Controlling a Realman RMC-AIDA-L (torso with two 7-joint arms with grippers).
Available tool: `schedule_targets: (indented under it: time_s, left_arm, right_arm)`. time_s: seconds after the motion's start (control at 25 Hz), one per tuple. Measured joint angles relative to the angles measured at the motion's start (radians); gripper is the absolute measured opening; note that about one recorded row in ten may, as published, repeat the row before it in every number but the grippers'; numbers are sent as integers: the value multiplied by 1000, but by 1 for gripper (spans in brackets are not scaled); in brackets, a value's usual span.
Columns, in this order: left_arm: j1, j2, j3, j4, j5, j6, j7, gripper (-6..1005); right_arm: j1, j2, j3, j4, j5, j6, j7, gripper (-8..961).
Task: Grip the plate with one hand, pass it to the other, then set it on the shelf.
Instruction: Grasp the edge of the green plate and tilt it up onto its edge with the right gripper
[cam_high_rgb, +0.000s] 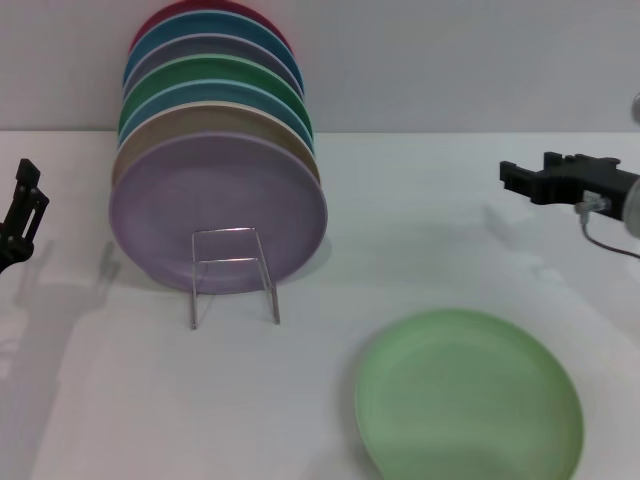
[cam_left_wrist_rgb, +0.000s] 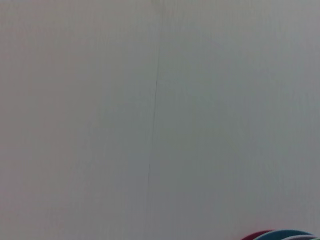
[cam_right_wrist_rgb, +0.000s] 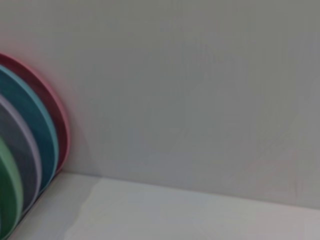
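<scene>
At the far right edge, the right gripper (cam_high_rgb: 525, 181) is down at the table (cam_high_rgb: 120, 400), holding nothing; whether its fingers are spread I cannot tell. Opposite, the left gripper (cam_high_rgb: 22, 215) sits at the left edge, equally unclear. Near right lies the plate (cam_high_rgb: 468, 398), flat, well apart from the shelf (cam_high_rgb: 233, 275), which carries a row of upright plates (cam_high_rgb: 215, 160).

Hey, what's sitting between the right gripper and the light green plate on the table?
Nothing. In the head view, only bare white table lies between the right gripper and the light green plate. The wire rack with its stacked plates stands well off to the left.
</scene>
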Motion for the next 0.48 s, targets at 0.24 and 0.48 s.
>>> schedule_targets:
  time_s: [0.24,0.48]
  left_arm:
    - [-5,-2,0,0,0,0,0,779]
    - [-10,-2,0,-8,0,0,0,778]
  right_arm:
    - [47,-4,141,159,-190,369,188,624]
    - [147,-7,252,165,-274,656,286,624]
